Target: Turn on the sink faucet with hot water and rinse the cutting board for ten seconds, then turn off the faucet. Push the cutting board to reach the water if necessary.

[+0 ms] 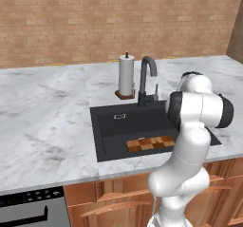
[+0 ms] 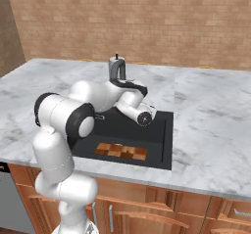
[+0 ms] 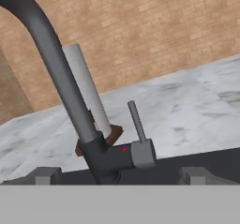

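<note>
The cutting board [image 1: 150,143] lies flat in the near part of the sink [image 1: 114,126], close to the front wall and about midway between the left and right sides, while the sink faucet [image 1: 146,81] stands at the far rim with its arched spout reaching over the basin's far half. No stream runs from the spout, so the board is dry and, judged from where it lies, it may sit nearer than the spot where water would fall — a push toward the far side could be needed later.

The arm reaches forward over the basin so that the hand faces the tap's base; the likely reason is the small side lever [image 3: 136,121], which stands upright on its stub at the right of the tap body in the hand view, with the paper-towel roll [image 1: 126,75] on its stand just behind.

The gripper [image 3: 119,177] shows its two finger tips spread wide apart — one well to the left of the tap base, one to the right of the lever stub. It holds nothing and touches nothing; the lever stands beyond the tips, roughly between them.
</note>
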